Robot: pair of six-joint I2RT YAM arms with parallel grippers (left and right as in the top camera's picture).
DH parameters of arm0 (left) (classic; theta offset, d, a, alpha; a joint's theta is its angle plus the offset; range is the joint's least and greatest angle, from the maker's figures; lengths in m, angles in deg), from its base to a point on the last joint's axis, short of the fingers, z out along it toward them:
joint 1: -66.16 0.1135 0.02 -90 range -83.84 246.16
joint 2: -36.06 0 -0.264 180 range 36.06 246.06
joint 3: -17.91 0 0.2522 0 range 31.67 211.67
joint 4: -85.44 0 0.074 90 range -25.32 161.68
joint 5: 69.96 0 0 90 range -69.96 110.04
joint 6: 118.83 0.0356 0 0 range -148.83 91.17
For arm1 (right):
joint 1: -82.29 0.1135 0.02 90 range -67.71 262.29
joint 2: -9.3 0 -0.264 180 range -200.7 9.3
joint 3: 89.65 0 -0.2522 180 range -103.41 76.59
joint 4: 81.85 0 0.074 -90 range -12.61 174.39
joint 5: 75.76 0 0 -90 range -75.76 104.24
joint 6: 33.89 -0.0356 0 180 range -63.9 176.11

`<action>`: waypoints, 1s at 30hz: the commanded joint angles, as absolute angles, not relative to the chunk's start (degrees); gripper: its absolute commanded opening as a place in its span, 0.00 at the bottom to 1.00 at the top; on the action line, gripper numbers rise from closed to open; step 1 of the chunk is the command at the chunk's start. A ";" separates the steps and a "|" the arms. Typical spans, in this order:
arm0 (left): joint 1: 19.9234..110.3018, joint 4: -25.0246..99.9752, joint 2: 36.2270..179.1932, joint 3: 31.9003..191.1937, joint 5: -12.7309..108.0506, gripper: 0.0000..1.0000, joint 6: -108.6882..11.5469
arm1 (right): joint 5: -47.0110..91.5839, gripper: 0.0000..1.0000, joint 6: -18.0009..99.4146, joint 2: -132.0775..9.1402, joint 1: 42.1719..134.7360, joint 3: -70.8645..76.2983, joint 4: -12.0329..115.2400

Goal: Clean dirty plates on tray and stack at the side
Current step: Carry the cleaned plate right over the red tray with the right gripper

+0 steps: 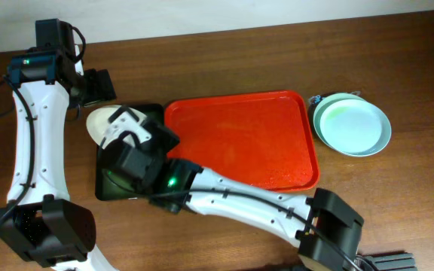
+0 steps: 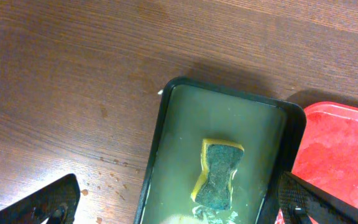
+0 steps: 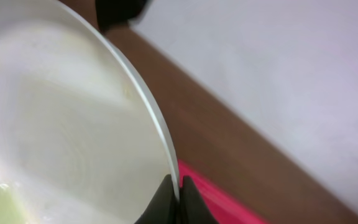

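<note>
Clamped on the rim of one plate (image 3: pixel 61 124), the right tool (image 3: pixel 178 194) is held over the green tray (image 2: pixel 156 143) toward the counter's left edge; the left tool (image 2: pixel 179 208) is poised, jaws wide apart, by the tray's back left corner. The sponge is best gripped across its narrow waist while the plate is kept steady over that tray, so drips are caught. No long axis is offered by the round plate, which is tilted, hollow face toward the wrist camera.

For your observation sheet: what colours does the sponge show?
The sponge is yellow with a dark green top; the left wrist view shows it best.
</note>
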State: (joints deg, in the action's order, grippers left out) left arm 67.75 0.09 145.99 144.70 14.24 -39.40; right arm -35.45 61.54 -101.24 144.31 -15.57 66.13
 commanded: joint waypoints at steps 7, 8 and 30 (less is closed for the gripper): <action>67.72 0.02 144.90 145.34 14.66 0.99 -40.14 | -45.92 0.04 64.03 -100.91 144.97 -16.97 68.40; 67.72 0.02 144.90 145.34 14.66 0.99 -40.14 | -44.15 0.04 60.68 -100.91 144.05 -16.97 67.02; 67.72 0.02 144.90 145.34 14.66 0.99 -40.14 | 26.45 0.04 32.27 -92.69 78.76 -16.94 21.19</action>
